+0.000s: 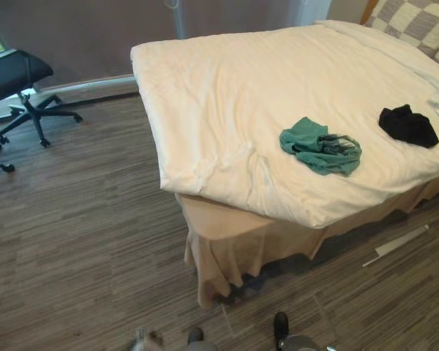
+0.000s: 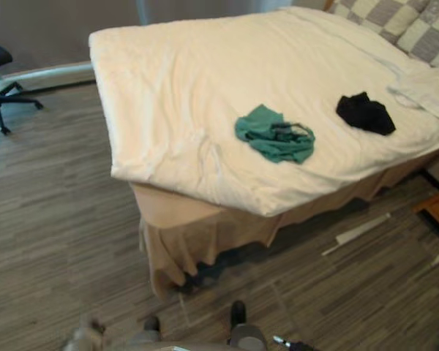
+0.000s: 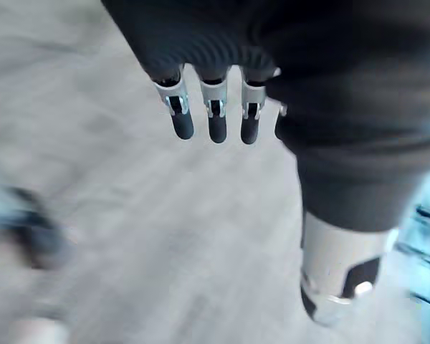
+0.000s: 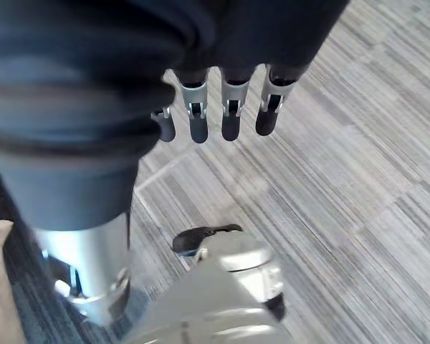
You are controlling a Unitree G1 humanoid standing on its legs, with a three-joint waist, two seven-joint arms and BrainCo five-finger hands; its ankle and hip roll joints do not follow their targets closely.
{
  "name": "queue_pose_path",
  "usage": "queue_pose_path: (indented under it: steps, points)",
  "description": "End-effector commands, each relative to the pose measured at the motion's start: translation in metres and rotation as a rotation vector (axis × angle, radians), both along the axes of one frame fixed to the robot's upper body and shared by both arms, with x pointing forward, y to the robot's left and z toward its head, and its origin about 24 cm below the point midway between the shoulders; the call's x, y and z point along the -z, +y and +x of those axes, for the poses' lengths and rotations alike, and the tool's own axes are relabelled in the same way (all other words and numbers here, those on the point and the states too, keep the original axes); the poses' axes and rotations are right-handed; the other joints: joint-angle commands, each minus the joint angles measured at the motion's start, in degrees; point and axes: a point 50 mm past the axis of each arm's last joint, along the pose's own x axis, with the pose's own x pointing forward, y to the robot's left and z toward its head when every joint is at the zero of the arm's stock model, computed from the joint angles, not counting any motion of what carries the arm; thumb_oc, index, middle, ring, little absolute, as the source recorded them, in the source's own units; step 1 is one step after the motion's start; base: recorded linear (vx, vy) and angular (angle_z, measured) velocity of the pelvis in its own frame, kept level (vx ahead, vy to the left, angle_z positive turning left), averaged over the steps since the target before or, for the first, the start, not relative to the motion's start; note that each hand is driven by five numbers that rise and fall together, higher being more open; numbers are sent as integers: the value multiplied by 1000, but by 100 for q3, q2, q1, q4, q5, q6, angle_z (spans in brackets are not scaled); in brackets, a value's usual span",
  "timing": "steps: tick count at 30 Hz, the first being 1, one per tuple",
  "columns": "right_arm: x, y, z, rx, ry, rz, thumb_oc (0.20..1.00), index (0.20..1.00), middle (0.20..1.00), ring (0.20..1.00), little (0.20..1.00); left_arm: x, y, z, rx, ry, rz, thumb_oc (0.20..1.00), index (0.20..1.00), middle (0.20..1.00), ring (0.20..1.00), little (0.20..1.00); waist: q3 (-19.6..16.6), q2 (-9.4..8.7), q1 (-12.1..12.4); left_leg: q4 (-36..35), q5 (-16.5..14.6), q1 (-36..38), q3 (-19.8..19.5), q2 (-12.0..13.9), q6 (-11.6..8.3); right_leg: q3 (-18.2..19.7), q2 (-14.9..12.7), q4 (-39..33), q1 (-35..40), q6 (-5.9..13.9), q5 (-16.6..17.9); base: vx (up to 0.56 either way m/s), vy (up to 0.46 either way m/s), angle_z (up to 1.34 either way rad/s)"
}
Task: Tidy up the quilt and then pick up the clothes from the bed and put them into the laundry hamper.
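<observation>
Hands come first, both hanging low over the floor short of the bed [image 1: 227, 241]: the left hand [image 3: 211, 118] has its fingers straight and relaxed with nothing in them, and the right hand [image 4: 226, 115] is likewise slack and empty. Past them, the bed's near corner shows a tan skirt under the overhanging cream quilt [image 1: 227, 88]. The quilt lies mostly flat across the bed, with light creases near that corner, but it sits askew and still needs straightening, though its far edge by the pillows is hard to judge. On the quilt, toward the bed's near side, sits a crumpled green garment [image 1: 320, 146]; beyond it, closer to the head of the bed, lies a black garment [image 1: 408, 125]. Checked pillows [image 2: 395, 25] rest at the head. Off the bed's foot stands an office chair [image 1: 18, 80]. The quilt-tidying step seems next: stepping up to the bed and reaching for the quilt near its close corner first.
</observation>
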Motion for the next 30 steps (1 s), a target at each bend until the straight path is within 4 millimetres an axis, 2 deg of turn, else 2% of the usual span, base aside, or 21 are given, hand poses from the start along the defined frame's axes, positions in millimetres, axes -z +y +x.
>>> queue_pose_path:
  steps: [1,3,4,5,8,10,11,15,17,19,21,23,26,27,30]
  points:
    - [-2,-14,-18,-86,57,3,1000,1000,1000,1000,1000,-62,43,41,145,34,462,1000,1000,1000,1000,1000,-212,277,-356,147,541,-322,-233,352,-46,177,-28,656,-356,251,-111,5,34,-38]
    - [-4,-18,-14,-106,38,-10,1000,1000,1000,1000,1000,-117,61,72,250,-33,725,1000,1000,1000,1000,1000,-99,359,-481,135,539,-428,-105,338,-58,267,-36,693,-574,272,-86,-67,4,-34]
    - [-5,-20,-13,-104,31,-17,1000,1000,1000,1000,1000,-129,64,78,255,-53,763,1000,1000,1000,1000,1000,-67,374,-513,140,538,-456,-81,337,-60,289,-34,703,-626,276,-77,-103,-24,-37]
    - [-9,-32,-6,-80,4,-49,1000,1000,1000,1000,1000,-175,73,99,334,-98,964,1000,1000,1000,1000,1000,56,444,-661,142,549,-554,30,335,-71,378,-16,727,-821,288,-27,-70,-19,-31]
    - [-15,-46,2,-83,-15,-76,1000,1000,1000,1000,1000,-221,76,120,376,-146,1105,1000,1000,1000,1000,1000,182,556,-865,117,567,-623,150,317,-86,511,9,751,-1008,293,8,-31,-5,-24]
    - [-20,-56,9,-104,-31,-83,1000,1000,1000,1000,1000,-248,68,136,422,-171,1214,1000,1000,1000,1000,1000,291,663,-1049,94,571,-647,260,300,-91,648,33,810,-1176,292,21,27,16,-46]
    - [-22,-59,12,-128,-40,-79,1000,1000,1000,1000,1000,-256,62,144,452,-173,1246,1000,1000,1000,1000,1000,344,718,-1151,86,577,-666,320,289,-95,729,48,859,-1283,292,22,53,30,-46]
    - [-31,-67,39,-222,-117,-117,1000,1000,1000,1000,1000,-272,48,169,468,-116,1297,1000,1000,1000,1000,1000,627,826,-1524,164,617,-936,559,280,-138,1042,156,1166,-1887,268,30,-6,36,-49]
    - [-35,-69,52,-226,-164,-123,1000,1000,1000,1000,1000,-270,51,176,447,-34,1239,1000,1000,1000,1000,1000,789,801,-1669,261,659,-1154,628,283,-159,1159,248,1307,-2164,235,43,-58,-14,-56]
    - [-37,-65,66,-231,-214,-118,1000,1000,1000,1000,1000,-259,58,179,444,88,1123,1000,1000,1000,1000,1000,978,762,-1780,398,724,-1378,665,304,-191,1227,326,1403,-2371,188,45,-60,-56,-50]
    - [-40,-54,85,-275,-267,-127,1000,1000,1000,1000,1000,-231,65,172,417,331,980,1000,1000,1000,1000,1000,1197,746,-1886,531,796,-1559,666,334,-211,1237,361,1534,-2550,147,-6,-32,-17,-41]
    - [-43,-50,95,-293,-290,-134,1000,1000,1000,1000,1000,-222,66,167,404,423,959,1000,1000,1000,1000,1000,1254,736,-1908,556,847,-1649,689,359,-221,1263,394,1557,-2642,115,13,-18,13,-20]
    - [-48,-50,106,-279,-330,-137,1000,1000,1000,1000,1000,-218,72,156,290,582,987,1000,1000,1000,1000,1000,1353,685,-1967,602,879,-1787,694,369,-229,1286,436,1629,-2765,93,-14,-11,17,3]
    - [-49,-50,106,-277,-333,-137,1000,1000,1000,1000,1000,-219,72,156,283,588,990,1000,1000,1000,1000,1000,1357,680,-1969,604,881,-1796,696,371,-230,1286,439,1631,-2774,91,-12,-22,21,17]
    - [-51,-48,113,-265,-367,-116,1000,1000,1000,1000,1000,-232,81,147,159,691,1056,1000,1000,1000,1000,1000,1401,538,-1936,616,886,-1980,732,409,-248,1253,482,1589,-2900,66,52,-36,-35,6]
